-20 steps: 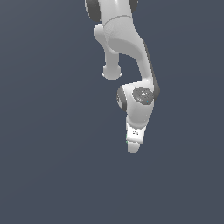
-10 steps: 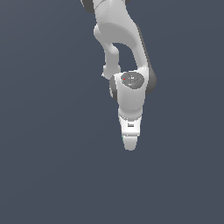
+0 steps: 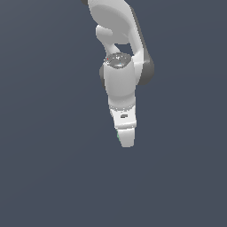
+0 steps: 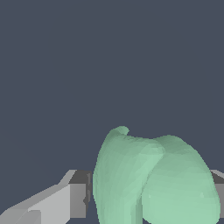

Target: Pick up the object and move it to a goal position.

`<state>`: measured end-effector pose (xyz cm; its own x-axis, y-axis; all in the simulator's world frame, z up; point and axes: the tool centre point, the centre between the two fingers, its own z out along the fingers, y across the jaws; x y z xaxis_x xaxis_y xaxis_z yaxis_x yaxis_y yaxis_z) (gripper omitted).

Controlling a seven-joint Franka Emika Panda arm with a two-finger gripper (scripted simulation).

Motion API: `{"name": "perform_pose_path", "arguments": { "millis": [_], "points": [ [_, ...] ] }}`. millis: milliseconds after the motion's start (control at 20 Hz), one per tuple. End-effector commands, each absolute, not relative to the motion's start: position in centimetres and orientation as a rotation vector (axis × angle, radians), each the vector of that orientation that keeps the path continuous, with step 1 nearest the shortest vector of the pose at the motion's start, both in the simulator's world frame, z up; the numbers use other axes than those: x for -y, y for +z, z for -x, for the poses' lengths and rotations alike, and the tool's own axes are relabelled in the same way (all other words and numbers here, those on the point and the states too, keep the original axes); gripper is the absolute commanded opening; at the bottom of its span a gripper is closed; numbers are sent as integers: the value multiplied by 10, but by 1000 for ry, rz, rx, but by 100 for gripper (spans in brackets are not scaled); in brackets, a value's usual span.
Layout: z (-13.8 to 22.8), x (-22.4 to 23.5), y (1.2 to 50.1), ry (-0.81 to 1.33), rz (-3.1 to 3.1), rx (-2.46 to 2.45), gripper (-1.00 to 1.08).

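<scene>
The mint-green object sits between the pincer's fingers, which are closed against it; outside, only a green sliver shows at the tip. Since a second ago the arm has swung more upright, suggesting carrying toward the goal is under way.

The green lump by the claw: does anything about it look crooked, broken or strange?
Nothing stands out. The mint-green object looks whole, sitting between the gripper fingers. In the exterior view only a green sliver peeks beside the gripper.
</scene>
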<state>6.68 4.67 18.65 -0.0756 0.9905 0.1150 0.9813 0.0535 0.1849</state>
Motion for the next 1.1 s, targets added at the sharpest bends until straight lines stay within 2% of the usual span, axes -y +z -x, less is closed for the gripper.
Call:
{"name": "perform_pose_path", "arguments": {
  "millis": [0, 1050],
  "points": [
    [-70, -39, 201, 367, -2060, -2280, -100],
    [-95, 26, 325, 647, -1660, -2499, -100]
  ]
}}
